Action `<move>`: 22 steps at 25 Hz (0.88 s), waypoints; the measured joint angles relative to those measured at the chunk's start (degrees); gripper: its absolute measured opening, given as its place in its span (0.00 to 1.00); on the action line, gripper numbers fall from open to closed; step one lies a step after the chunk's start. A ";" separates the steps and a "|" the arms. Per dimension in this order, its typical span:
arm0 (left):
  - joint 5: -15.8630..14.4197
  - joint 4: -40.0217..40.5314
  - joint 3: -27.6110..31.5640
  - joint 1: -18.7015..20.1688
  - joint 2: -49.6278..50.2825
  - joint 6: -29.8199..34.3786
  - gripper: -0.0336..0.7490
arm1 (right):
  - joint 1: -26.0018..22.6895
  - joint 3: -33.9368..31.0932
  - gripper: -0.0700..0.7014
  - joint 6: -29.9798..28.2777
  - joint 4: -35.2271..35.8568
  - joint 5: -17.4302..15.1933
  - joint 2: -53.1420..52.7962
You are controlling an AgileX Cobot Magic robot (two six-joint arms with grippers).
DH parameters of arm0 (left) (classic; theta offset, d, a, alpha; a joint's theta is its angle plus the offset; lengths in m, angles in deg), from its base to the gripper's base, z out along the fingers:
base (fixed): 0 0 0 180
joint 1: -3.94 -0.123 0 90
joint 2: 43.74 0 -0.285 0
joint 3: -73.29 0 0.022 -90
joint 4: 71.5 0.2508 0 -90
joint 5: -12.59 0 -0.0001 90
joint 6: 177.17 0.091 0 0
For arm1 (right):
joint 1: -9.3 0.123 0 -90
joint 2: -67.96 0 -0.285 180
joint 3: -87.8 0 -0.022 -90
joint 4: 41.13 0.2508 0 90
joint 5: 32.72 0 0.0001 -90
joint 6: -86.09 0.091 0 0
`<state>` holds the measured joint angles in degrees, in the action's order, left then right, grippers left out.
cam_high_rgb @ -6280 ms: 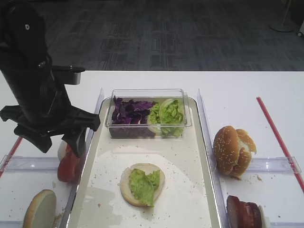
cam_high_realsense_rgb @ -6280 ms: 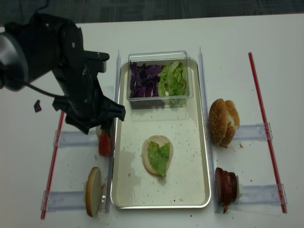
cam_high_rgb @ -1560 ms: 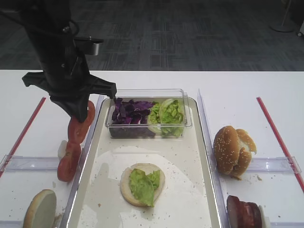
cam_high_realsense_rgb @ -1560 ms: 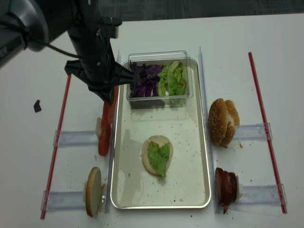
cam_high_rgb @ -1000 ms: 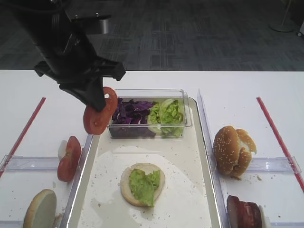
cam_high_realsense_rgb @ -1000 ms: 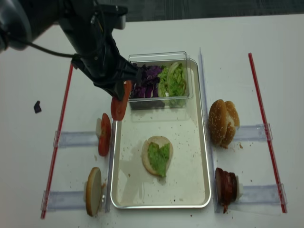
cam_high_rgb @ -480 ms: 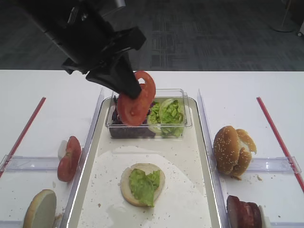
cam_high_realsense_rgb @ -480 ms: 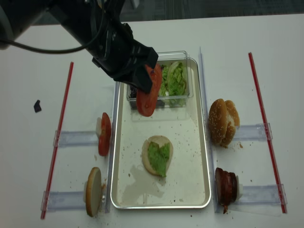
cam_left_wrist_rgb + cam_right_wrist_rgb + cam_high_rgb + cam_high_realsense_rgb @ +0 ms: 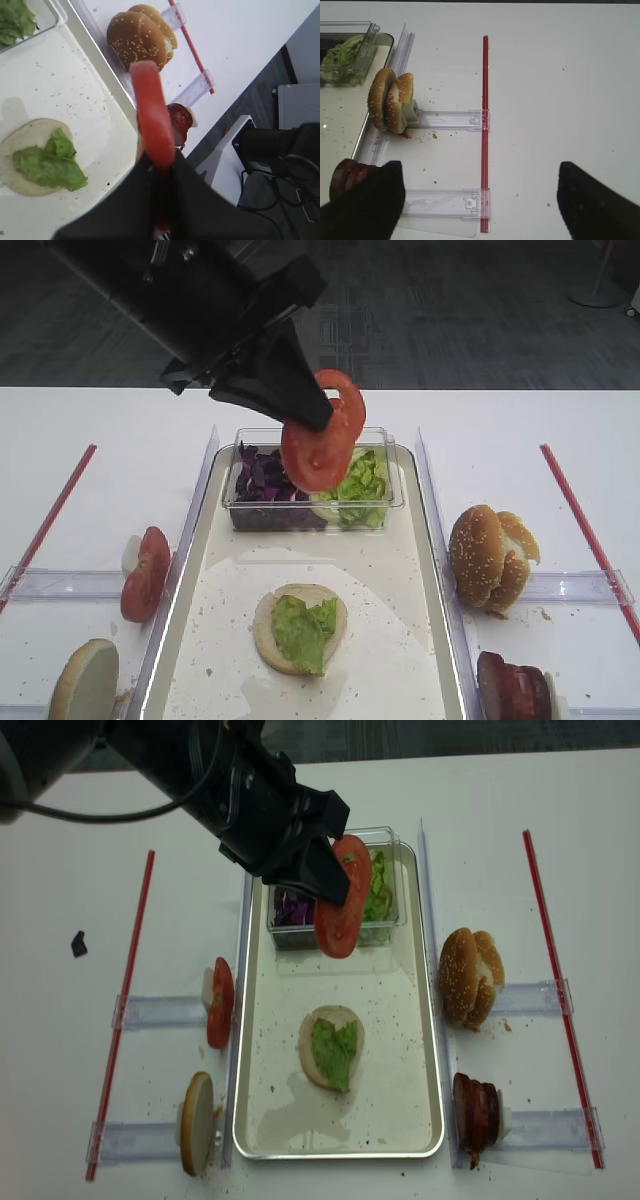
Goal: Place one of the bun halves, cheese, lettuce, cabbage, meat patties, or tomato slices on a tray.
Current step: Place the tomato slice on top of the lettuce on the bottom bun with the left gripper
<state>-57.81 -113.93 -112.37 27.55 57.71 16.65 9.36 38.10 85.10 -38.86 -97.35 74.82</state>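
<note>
Tomato slice: one tomato slice (image 9: 318, 445) hangs in the air over the far end of the tray (image 9: 411, 1020), just in front of the clear box (image 9: 390, 475) of purple cabbage (image 9: 262, 477) and green lettuce (image 9: 360, 478).
Who holds it: the left gripper (image 9: 303, 408); its jaws are shut tight on the slice's left side, so it dangles flat-side out.
Where it should go: I think onto the bun half (image 9: 299, 627) with a lettuce leaf (image 9: 303, 628) on it, in the middle of the tray.
How to do it well: bring the slice toward the near side of the tray until it is right over the bun, go down low, lay it flat, then let go. Dropping from high could make it roll off.
Left arm pose: it reaches in from the far left of the tray, tipped down and toward the right.
Right gripper: parked over the table right of the tray, near the stacked bun halves (image 9: 390, 101); its jaws are wide and hold nothing.
Spare slices: more tomato slices (image 9: 144, 573) stand left of the tray.
</note>
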 joint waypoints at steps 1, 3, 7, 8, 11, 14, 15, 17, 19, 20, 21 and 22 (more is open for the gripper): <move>0.00 -0.28 0.00 0.00 0.00 0.25 0.05 | 0.00 0.00 0.91 0.00 0.00 0.00 0.00; 0.10 -1.01 1.47 -0.39 -0.03 0.60 0.05 | 0.00 0.00 0.91 0.00 0.00 0.00 0.00; 0.36 -5.08 7.94 -3.22 -0.03 4.16 0.05 | 0.00 0.00 0.91 0.00 0.00 0.00 0.00; 0.58 -7.13 9.76 -4.06 -0.03 5.80 0.05 | 0.00 0.00 0.91 0.00 0.00 0.00 0.00; 1.08 -14.16 15.61 -6.15 -0.03 11.84 0.05 | 0.00 0.00 0.91 0.00 0.00 0.00 0.00; 1.47 -16.85 19.88 -7.74 -0.03 15.58 0.05 | 0.00 0.00 0.91 0.00 0.00 0.00 0.00; 1.59 -17.42 21.04 -8.05 -0.03 16.13 0.05 | 0.00 0.00 0.91 0.00 0.00 0.00 0.00; 1.72 -18.98 22.72 -8.46 0.57 17.71 0.05 | 0.00 0.00 0.91 0.00 0.00 0.00 0.00; 2.06 -21.03 23.68 -8.46 1.94 19.09 0.05 | 0.00 0.00 0.91 0.00 0.00 0.00 0.00; 2.18 -22.00 24.07 -8.46 2.71 19.68 0.05 | 0.00 0.00 0.91 0.00 0.00 0.00 0.00; 2.30 -22.79 24.33 -8.46 3.38 20.11 0.05 | 0.00 0.00 0.91 0.00 0.00 0.00 0.00; 2.42 -23.05 24.50 -8.46 4.20 20.38 0.05 | 0.00 0.00 0.91 0.00 0.00 0.00 0.00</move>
<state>-55.39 -136.98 -87.87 19.09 61.92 37.04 9.36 38.10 85.10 -38.86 -97.35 74.82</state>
